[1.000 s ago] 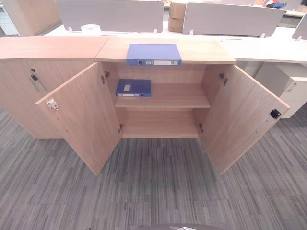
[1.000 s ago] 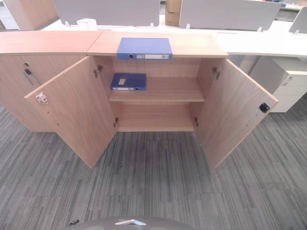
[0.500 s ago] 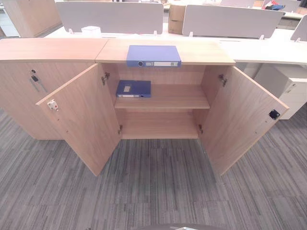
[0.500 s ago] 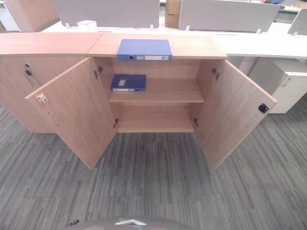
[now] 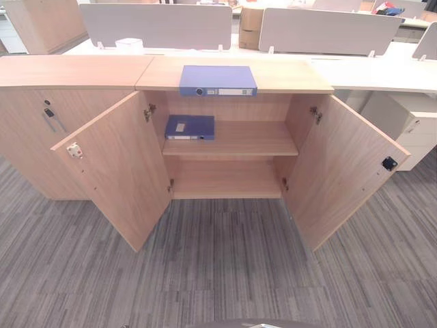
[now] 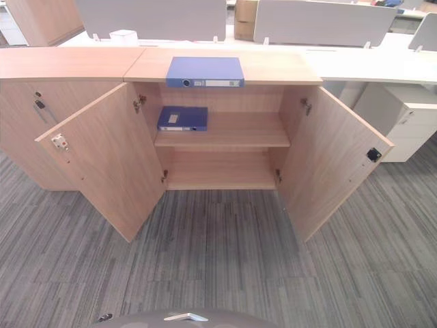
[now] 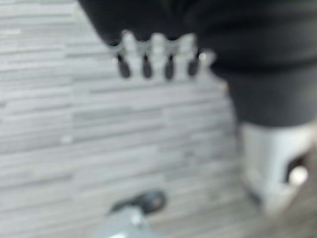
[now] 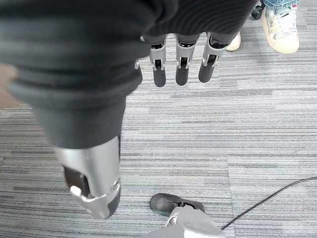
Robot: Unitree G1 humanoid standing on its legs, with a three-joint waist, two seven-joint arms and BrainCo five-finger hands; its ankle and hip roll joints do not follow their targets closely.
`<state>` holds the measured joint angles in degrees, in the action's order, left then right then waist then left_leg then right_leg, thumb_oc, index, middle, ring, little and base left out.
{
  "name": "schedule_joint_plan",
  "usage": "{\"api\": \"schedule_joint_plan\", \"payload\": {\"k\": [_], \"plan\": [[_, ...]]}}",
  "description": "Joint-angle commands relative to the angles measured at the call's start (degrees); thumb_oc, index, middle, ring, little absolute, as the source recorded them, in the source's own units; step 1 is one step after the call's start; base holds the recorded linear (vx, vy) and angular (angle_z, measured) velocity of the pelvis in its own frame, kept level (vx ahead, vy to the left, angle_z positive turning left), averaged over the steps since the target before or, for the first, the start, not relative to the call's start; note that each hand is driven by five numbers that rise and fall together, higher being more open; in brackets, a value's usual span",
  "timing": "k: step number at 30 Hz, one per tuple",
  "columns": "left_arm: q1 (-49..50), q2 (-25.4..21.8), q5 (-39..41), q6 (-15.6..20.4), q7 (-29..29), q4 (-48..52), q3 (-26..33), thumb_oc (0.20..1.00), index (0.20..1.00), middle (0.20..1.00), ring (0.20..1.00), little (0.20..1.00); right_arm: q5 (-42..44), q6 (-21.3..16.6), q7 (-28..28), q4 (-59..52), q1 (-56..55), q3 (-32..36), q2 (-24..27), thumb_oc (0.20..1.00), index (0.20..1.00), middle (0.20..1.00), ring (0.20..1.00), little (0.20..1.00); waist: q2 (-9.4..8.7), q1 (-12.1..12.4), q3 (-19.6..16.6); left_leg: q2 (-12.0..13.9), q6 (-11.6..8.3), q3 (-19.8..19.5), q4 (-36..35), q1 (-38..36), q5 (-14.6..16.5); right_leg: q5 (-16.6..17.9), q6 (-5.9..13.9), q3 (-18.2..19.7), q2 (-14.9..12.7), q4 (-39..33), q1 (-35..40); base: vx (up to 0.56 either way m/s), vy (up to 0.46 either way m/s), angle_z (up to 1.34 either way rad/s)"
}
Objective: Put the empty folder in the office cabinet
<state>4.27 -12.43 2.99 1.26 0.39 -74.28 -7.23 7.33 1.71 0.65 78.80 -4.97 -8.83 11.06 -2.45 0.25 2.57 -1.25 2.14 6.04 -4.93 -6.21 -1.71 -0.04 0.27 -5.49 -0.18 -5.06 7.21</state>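
Counting 2 blue folders: 1 on cabinet (image 5: 287, 75) top (image 5: 218, 79), 1 on shelf (image 5: 190, 126); both hands (image 7: 158, 54) (image 8: 181, 59) open, empty.

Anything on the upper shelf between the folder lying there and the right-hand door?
No. In the left eye view the upper shelf is bare wood from the folder to the right door.

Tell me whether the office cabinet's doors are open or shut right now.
Open. Both doors of the office cabinet swing out toward the camera, exposing two shelves; a blue folder lies flat on the upper shelf.
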Motion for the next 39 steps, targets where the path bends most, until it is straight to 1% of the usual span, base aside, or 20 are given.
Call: {"api": "schedule_joint_plan", "payload": {"k": [1,4,7,13,16,17,18,20,21,23,28,30,31,32,34,35,36,37,38,39], "plan": [[-4.13,-0.56,-1.68,0.44,0.13,-3.59,-1.30,1.000,1.000,1.000,1.000,1.000,-1.09,0.30,1.08,1.02,3.40,-1.43,1.41,1.000,1.000,1.000,1.000,1.000,0.72,-0.69,1.74,2.90,-4.40,-0.96,-0.07,-1.18,4.35,-1.27,5.12,-0.35,-1.63,0.06,0.57,0.00,0.000,0.00],[-4.13,-0.56,-1.68,0.44,0.13,-3.59,-1.30,1.000,1.000,1.000,1.000,1.000,-1.09,0.30,1.08,1.02,3.40,-1.43,1.41,1.000,1.000,1.000,1.000,1.000,0.72,-0.69,1.74,2.90,-4.40,-0.96,-0.07,-1.18,4.35,-1.27,5.12,-0.35,-1.63,0.06,0.57,0.00,-0.024,0.00],[-4.90,-1.45,0.03,0.55,0.32,-2.74,-0.94,1.000,1.000,1.000,1.000,1.000,-1.29,0.08,1.32,-0.35,4.43,-2.28,2.23,1.000,1.000,1.000,1.000,1.000,1.23,-0.51,3.84,4.37,-4.81,-1.43,0.02,0.24,2.98,-3.09,3.86,-0.09,-0.40,3.97,-2.83,0.07,-0.214,0.02],[-5.24,-2.30,2.30,0.66,0.05,-2.11,0.02,1.000,1.000,1.000,1.000,1.000,-1.83,-0.08,1.15,-1.44,5.03,-3.02,3.21,1.000,1.000,1.000,1.000,1.000,0.01,0.34,6.70,4.41,-4.82,-1.52,13.80,7.22,5.88,-4.45,2.28,0.41,-0.81,6.62,-3.75,0.01,-0.080,0.02],[-5.51,-2.09,2.92,0.82,0.29,-1.88,-0.08,1.000,1.000,1.000,1.000,1.000,-1.84,-0.03,1.25,-1.40,5.29,-2.87,3.83,1.000,1.000,1.000,1.000,1.000,-0.36,0.76,7.57,3.90,-4.15,-2.13,19.59,11.52,5.57,-4.95,1.63,0.10,-1.21,6.87,-3.42,0.06,-0.073,0.08],[-5.71,-1.80,3.09,0.81,0.45,-1.88,-0.34,1.000,1.000,1.000,1.000,1.000,-2.06,0.19,1.33,-1.28,5.62,-2.76,4.56,1.000,1.000,1.000,1.000,1.000,-0.50,1.03,7.85,3.46,-3.27,-1.84,21.03,16.50,4.67,-5.65,1.58,-0.29,-1.51,6.70,-2.77,0.08,-0.019,0.09],[-5.71,-1.80,3.09,0.81,0.45,-1.88,-0.34,1.000,1.000,1.000,1.000,1.000,-2.06,0.19,1.33,-1.28,5.62,-2.76,4.56,1.000,1.000,1.000,1.000,1.000,-0.50,1.03,7.85,3.46,-3.27,-1.84,21.03,16.50,4.67,-5.65,1.58,-0.29,-1.51,6.70,-2.77,0.21,0.000,0.13],[-4.72,-1.50,2.56,0.83,0.26,-2.11,-0.45,1.000,1.000,1.000,1.000,1.000,-2.28,0.29,1.24,-1.45,5.56,-2.85,5.21,1.000,1.000,1.000,1.000,1.000,0.41,2.46,7.05,2.58,-4.15,-1.55,14.73,21.21,-1.51,-6.89,1.89,0.45,-0.73,5.45,-0.38,0.28,0.053,0.22],[-4.72,-1.50,2.56,0.83,0.26,-2.11,-0.45,1.000,1.000,1.000,1.000,1.000,-2.28,0.29,1.24,-1.45,5.56,-2.85,5.21,1.000,1.000,1.000,1.000,1.000,0.41,2.46,7.05,2.58,-4.15,-1.55,14.73,21.21,-1.51,-6.89,1.89,0.45,-0.73,5.45,-0.38,0.23,0.048,0.19],[-3.74,-1.40,2.78,1.05,0.08,-1.89,-0.32,1.000,1.000,1.000,1.000,1.000,-2.31,0.15,1.63,-1.54,5.75,-2.63,5.33,1.000,1.000,1.000,1.000,1.000,1.40,3.95,6.83,2.26,-5.02,-0.05,7.90,23.94,-4.82,-8.36,2.10,1.71,0.02,4.46,2.85,0.28,0.054,-0.02],[-2.36,-1.30,2.48,0.85,-0.30,-2.52,0.50,1.000,1.000,1.000,1.000,1.000,-2.89,0.29,1.63,-1.22,5.83,-2.17,4.91,1.000,1.000,1.000,1.000,1.000,2.51,5.98,5.12,1.84,-5.19,0.07,3.09,23.20,-7.89,-10.17,2.53,5.01,0.09,3.78,7.68,0.39,0.135,-0.50],[-1.72,-1.29,1.94,0.19,-0.40,-4.60,1.51,1.000,1.000,1.000,1.000,1.000,-3.86,0.69,0.61,-0.08,4.85,-1.52,3.64,1.000,1.000,1.000,1.000,1.000,2.45,6.08,1.65,-0.49,-3.03,0.03,3.10,20.00,-7.93,-10.39,5.11,5.01,-3.30,10.69,7.37,0.57,0.277,-1.05],[-1.71,-1.31,1.94,0.20,-0.40,-4.60,1.50,1.000,1.000,1.000,1.000,1.000,-3.86,0.69,0.61,-0.09,4.84,-1.52,3.62,1.000,1.000,1.000,1.000,1.000,2.36,6.13,1.66,-0.55,-3.01,0.10,3.10,19.97,-7.89,-10.53,5.14,5.05,-3.40,10.85,7.31,0.37,0.196,-0.88],[-1.84,-1.38,2.12,0.15,-0.30,-4.75,1.64,1.000,1.000,1.000,1.000,1.000,-3.62,0.63,0.51,-0.07,4.80,-1.29,3.42,1.000,1.000,1.000,1.000,1.000,2.34,5.93,1.56,-1.34,-2.44,0.15,2.95,18.58,-7.22,-8.75,6.02,4.92,-4.26,15.62,5.67,0.17,0.154,-0.54],[-2.80,-0.95,2.52,0.00,-0.32,-4.91,1.40,1.000,1.000,1.000,1.000,1.000,-3.24,0.80,0.39,-0.72,5.16,-0.90,3.52,1.000,1.000,1.000,1.000,1.000,2.82,5.04,3.08,-3.46,-0.26,0.60,2.72,15.37,-5.19,2.84,8.18,4.37,-8.03,29.55,-0.68,0.20,0.297,-0.24],[-3.36,-1.08,3.56,-0.24,-0.12,-4.66,1.27,1.000,1.000,1.000,1.000,1.000,-2.06,0.78,0.87,-1.68,5.46,-0.26,3.48,1.000,1.000,1.000,1.000,1.000,4.59,3.85,4.57,-3.75,1.19,0.31,1.01,10.78,-3.59,7.06,6.21,1.51,-10.48,41.14,-7.56,0.13,0.271,-0.15],[-3.38,-1.07,3.57,-0.24,-0.12,-4.67,1.28,1.000,1.000,1.000,1.000,1.000,-2.06,0.80,0.87,-1.69,5.48,-0.27,3.48,1.000,1.000,1.000,1.000,1.000,4.37,3.81,4.70,-3.99,1.22,0.34,1.04,10.72,-3.57,6.75,6.25,1.58,-10.74,41.63,-7.68,0.23,0.283,-0.01],[-4.10,-1.48,4.97,-0.11,0.11,-4.36,1.53,1.000,1.000,1.000,1.000,1.000,-0.33,0.57,1.55,-2.48,6.19,0.75,3.52,1.000,1.000,1.000,1.000,1.000,5.82,2.16,5.73,-3.31,1.05,-0.33,-0.07,7.32,-1.60,2.73,4.48,-2.04,-13.12,42.29,-12.80,0.18,0.061,0.14],[-4.41,-1.66,5.42,-0.02,0.22,-4.10,1.54,1.000,1.000,1.000,1.000,1.000,0.07,0.61,1.62,-2.86,6.48,0.67,3.60,1.000,1.000,1.000,1.000,1.000,6.52,1.20,6.40,-2.66,0.81,-1.39,-0.07,6.30,-1.47,0.13,3.76,-2.01,-11.78,39.11,-14.50,0.18,0.063,0.16],[-4.43,-1.64,5.42,-0.03,0.22,-4.11,1.55,1.000,1.000,1.000,1.000,1.000,0.08,0.62,1.62,-2.86,6.51,0.67,3.62,1.000,1.000,1.000,1.000,1.000,6.69,1.19,6.34,-2.48,0.77,-1.42,-0.07,6.40,-1.51,0.34,3.69,-2.12,-11.59,38.82,-14.46,0.13,-0.152,0.20]]}}
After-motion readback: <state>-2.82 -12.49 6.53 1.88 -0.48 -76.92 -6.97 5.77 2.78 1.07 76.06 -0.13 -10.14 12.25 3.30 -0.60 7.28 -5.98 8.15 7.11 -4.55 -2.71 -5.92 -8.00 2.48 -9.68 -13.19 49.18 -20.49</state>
